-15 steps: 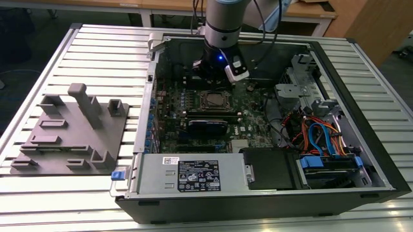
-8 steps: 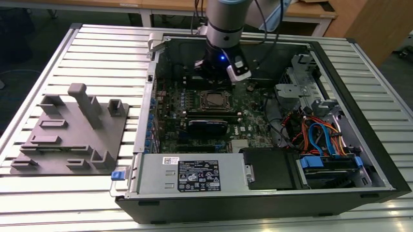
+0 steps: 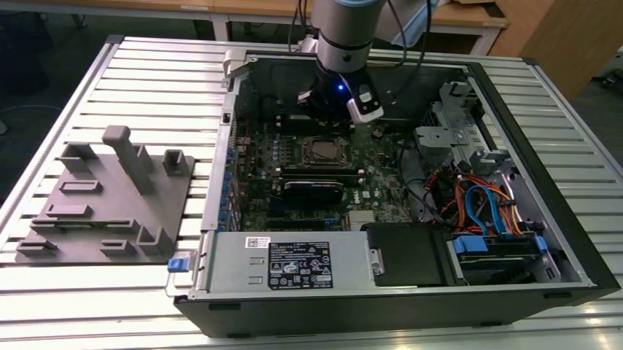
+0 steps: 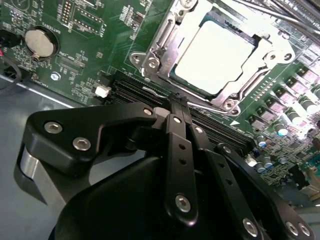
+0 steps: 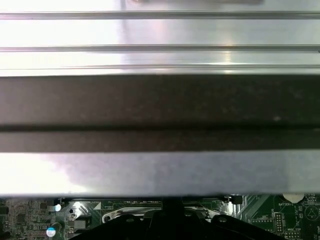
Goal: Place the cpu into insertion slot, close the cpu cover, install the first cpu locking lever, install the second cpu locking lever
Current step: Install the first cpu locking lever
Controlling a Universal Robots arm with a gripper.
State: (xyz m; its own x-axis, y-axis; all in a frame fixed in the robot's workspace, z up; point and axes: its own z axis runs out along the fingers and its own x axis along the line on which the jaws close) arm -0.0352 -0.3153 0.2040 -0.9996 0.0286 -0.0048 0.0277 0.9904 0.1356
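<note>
Hovering pincer (image 4: 180, 107) beside cpu cover (image 4: 165, 52) edge

- Insertion slot (image 3: 319, 150): open from above, with the arm (image 3: 343, 44) just behind it.
- Power supply box (image 3: 282, 264): raised block along the case's near edge.
- Drive cage (image 3: 457, 117) and cable bundle (image 3: 486, 208): crowd the exterior view's right.
- Grey fixture (image 3: 102, 200): upright posts on the desk (image 3: 146, 80), close beside the case.

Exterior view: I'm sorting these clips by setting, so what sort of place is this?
Probably a robotics lab or test bench for computer assembly: an open black desktop computer case lies on a ribbed aluminium table, beside a grey moulded fixture tray, with wooden desks behind.
</note>
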